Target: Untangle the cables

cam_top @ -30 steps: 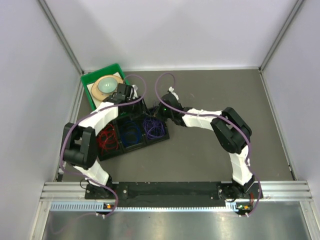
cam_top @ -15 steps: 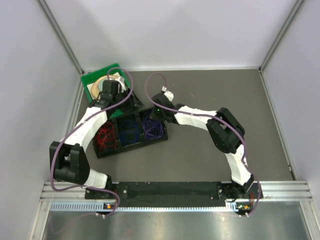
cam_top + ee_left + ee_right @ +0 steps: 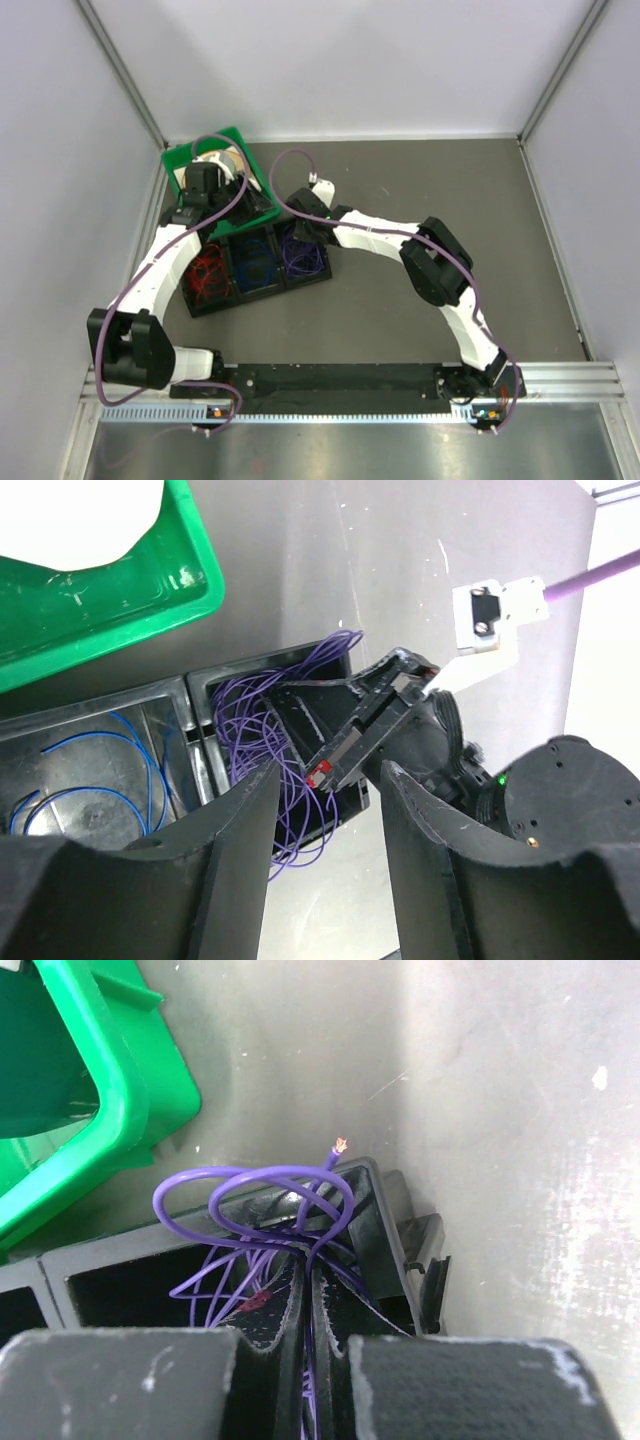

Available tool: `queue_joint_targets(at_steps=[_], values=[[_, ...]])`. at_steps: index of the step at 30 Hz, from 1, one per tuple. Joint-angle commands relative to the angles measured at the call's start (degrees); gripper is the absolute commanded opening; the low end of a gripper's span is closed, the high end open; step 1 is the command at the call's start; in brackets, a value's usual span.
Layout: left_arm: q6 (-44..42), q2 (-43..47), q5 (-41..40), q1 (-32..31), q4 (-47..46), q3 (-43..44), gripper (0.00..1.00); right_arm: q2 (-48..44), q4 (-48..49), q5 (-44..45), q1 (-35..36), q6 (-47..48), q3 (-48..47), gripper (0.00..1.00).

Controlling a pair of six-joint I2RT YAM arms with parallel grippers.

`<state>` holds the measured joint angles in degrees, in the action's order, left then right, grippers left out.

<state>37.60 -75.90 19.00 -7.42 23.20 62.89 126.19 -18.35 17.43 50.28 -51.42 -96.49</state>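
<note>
The cables lie sorted in a black three-compartment tray (image 3: 335,268): red cables (image 3: 208,276), blue cables (image 3: 256,268) and purple cables (image 3: 301,256). My right gripper (image 3: 308,1260) is shut on a purple cable (image 3: 250,1192), which loops above the compartment's far rim with its bare end sticking up. In the top view the right gripper (image 3: 302,222) sits over the purple compartment's far edge. My left gripper (image 3: 330,780) is open with nothing between its fingers. It hovers by the tray's far side (image 3: 240,205), looking at the purple cables (image 3: 262,705) and blue cables (image 3: 95,785).
A green bin (image 3: 255,205) holding a round wooden board and a bowl stands at the back left, touching the tray. Its rim also shows in both wrist views, as the green bin (image 3: 190,580) and the green bin (image 3: 120,1110). Walls enclose the table on three sides.
My right gripper has come down a little at the tray's far edge with the purple cable. My left arm has stretched out towards the back left, its gripper now by the green bin.
</note>
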Motion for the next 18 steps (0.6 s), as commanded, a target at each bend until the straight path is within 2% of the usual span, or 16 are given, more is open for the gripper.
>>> queue_joint_targets(at_steps=[1,12,15,16,18], values=[[0.1,1.9,0.4,0.6,-1.1,-0.8,0.50,4.8,-10.1,6.4,0.3,0.0,2.5,0.00],[-0.4,4.2,-0.5,1.0,-0.8,-0.2,0.52,2.8,-14.1,11.3,1.0,9.1,1.5,0.00],[-1.2,4.9,-1.8,1.2,0.0,1.0,0.52,1.4,-13.0,11.0,1.0,10.9,2.6,0.08],[-1.3,5.1,-2.0,1.2,0.3,1.3,0.52,0.8,-12.5,10.4,1.0,11.2,3.1,0.13],[-1.7,5.0,-1.8,1.3,0.3,1.7,0.52,-1.2,-10.8,10.1,1.0,12.7,4.5,0.16]])
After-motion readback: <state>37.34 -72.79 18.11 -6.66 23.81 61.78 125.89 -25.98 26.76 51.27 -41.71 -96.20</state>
